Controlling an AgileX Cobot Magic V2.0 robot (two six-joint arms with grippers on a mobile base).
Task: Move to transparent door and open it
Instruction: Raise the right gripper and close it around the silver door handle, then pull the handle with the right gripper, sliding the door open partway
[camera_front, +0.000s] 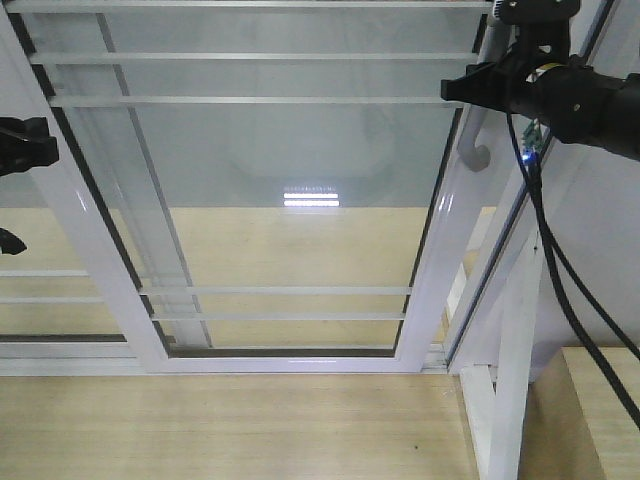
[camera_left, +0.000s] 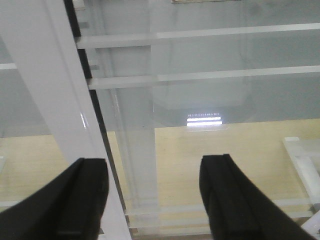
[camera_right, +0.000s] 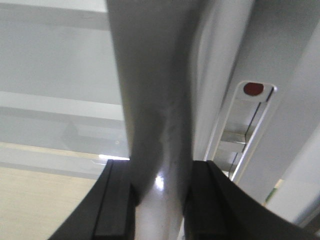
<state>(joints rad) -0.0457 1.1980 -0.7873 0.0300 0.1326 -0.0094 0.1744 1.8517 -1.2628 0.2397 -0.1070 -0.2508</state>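
Clamped tight onto the grey handle at the door's right edge with the right claw; holding the left claw spread wide, just beside the left upright.

— Which colours are shown on the transparent door?
— A white frame and white bars are seen around clear glass; the handle is grey.
— Elsewhere?
— Pale wood grain is seen on the floor, black on the right gripper.
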